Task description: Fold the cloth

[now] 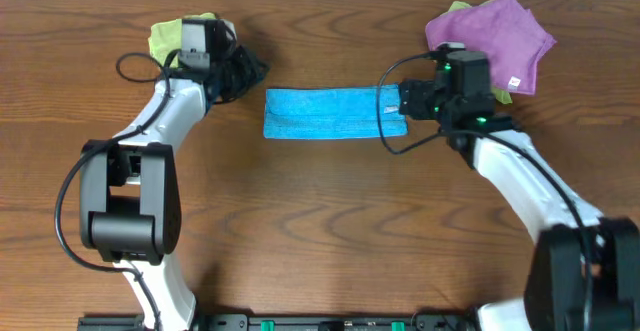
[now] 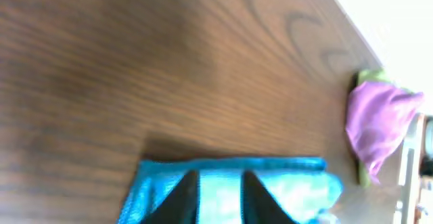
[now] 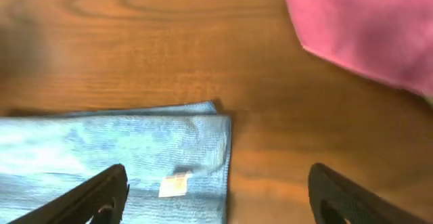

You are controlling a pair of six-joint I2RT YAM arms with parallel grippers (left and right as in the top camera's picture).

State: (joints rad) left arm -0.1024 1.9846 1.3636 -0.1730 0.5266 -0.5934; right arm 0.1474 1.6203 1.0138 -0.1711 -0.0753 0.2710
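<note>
The sky-blue cloth lies on the table as a long folded strip. My left gripper hangs just beyond the strip's left end. In the left wrist view its fingers stand a narrow gap apart with nothing between them, and the cloth lies past them. My right gripper is at the strip's right end. In the right wrist view it is wide open and straddles the cloth's right edge, near a small white tag.
A purple cloth lies at the back right, also in the left wrist view and the right wrist view. A lime-green cloth lies at the back left under my left arm. The table is brown wood.
</note>
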